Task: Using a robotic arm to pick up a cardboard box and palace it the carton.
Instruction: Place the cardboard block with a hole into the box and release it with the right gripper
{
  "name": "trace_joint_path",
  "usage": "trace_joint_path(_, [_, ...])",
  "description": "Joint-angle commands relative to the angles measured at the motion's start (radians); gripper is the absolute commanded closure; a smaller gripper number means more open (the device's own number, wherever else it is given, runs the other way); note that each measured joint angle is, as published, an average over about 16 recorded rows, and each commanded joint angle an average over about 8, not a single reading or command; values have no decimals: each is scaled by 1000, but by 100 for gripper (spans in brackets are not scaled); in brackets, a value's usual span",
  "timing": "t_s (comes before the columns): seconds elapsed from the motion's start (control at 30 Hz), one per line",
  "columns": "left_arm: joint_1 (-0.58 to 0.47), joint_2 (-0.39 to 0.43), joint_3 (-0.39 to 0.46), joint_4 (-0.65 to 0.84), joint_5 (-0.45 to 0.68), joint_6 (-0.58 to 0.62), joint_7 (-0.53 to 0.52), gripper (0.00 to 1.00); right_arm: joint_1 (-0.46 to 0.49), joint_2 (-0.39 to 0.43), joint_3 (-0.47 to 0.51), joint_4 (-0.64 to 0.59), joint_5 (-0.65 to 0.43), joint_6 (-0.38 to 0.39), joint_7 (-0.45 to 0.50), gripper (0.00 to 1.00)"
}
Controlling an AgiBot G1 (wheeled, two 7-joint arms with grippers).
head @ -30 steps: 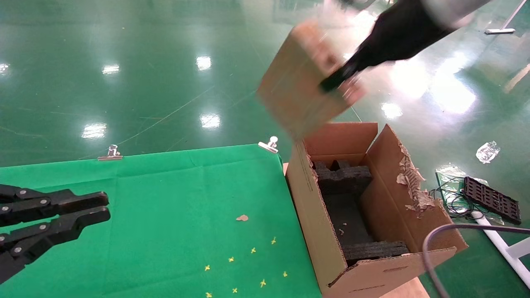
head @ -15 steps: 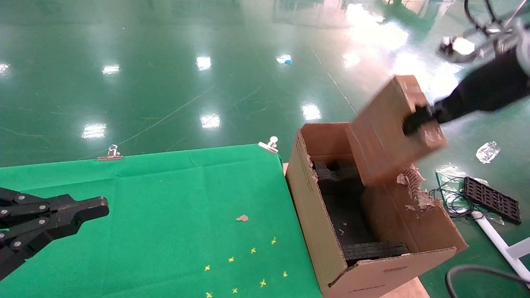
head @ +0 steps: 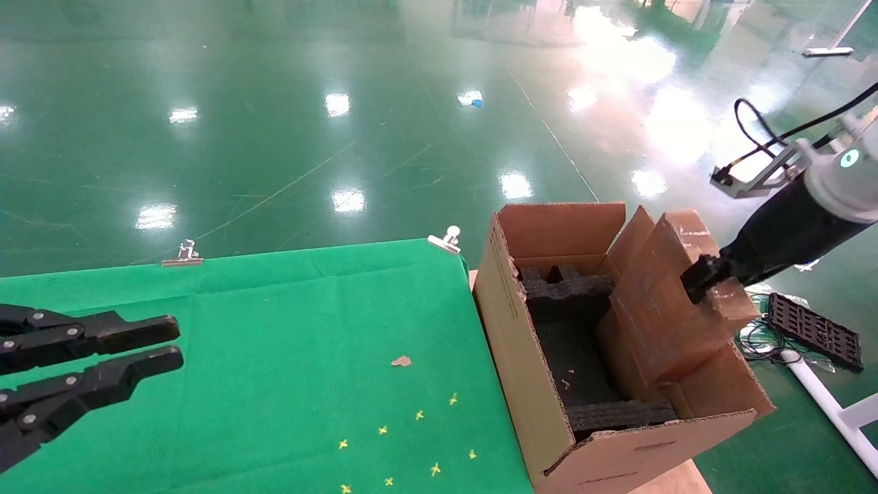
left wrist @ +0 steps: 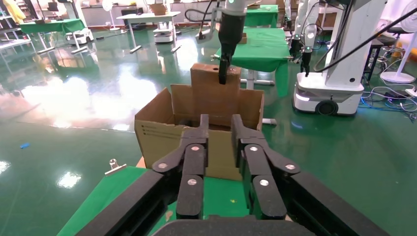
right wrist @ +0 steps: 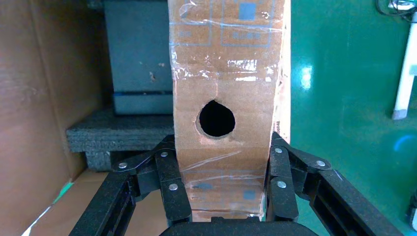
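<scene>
- Here we see the right gripper (right wrist: 223, 194) clamped on the cardboard box (head: 669, 302), its black fingers (right wrist: 169, 184) pressing both broad faces near the narrow taped face with the round hole.
- We find the cardboard box tilted and partly lowered into the carton (head: 542, 384), along the carton's right side, with its upper part above the rim.
- We can see the robotic arm (head: 799, 219) reaching in from the right, above the carton's right flap.
- Inside the carton we make out black foam blocks (head: 566, 295) at the far end and the near end; the box's lower end is hidden from us.
- The carton stands just beside the right edge of the green table (head: 274, 357).
- We note the left gripper (head: 175, 346) parked over the table's left side, its fingers slightly apart and holding nothing.
</scene>
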Motion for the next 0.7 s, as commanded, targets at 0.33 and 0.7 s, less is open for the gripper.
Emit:
trace_joint_path(0.33, [0, 0, 1, 0, 0, 0, 0, 0, -111, -18, 4, -38, 9, 92, -11, 100])
trace_joint_path(0.7, [0, -1, 1, 0, -1, -1, 1, 0, -251, -41, 21, -66, 40, 180, -5, 100])
